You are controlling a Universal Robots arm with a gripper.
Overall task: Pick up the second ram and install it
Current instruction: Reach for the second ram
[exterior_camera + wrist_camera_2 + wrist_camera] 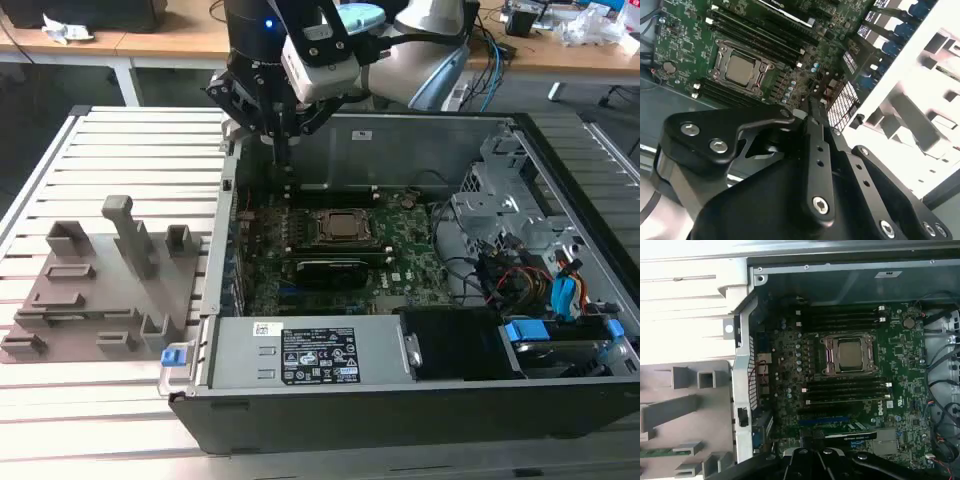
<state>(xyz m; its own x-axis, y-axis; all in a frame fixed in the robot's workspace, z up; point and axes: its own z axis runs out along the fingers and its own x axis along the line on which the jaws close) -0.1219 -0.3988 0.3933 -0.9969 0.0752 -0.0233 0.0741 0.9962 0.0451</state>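
The second ram (656, 452) is a thin green stick lying in a slot of the grey fixture (685, 410) beside the case, seen in the first wrist view. My gripper (283, 150) hangs above the rear corner of the open computer case on the exterior view's left, well away from that stick. Its black fingers (811, 112) are shut together with nothing between them. Below them lies the green motherboard (900, 350) with the CPU socket (847, 356) and dark memory slots (845, 390) on both sides of it.
A black expansion card (335, 268) sits in front of the socket. The case wall (742, 365) stands between fixture and motherboard. Drive cage and cables (530, 270) fill the exterior view's right, the power supply (310, 355) the front. Tall fixture blocks (128, 235) rise from the slatted table.
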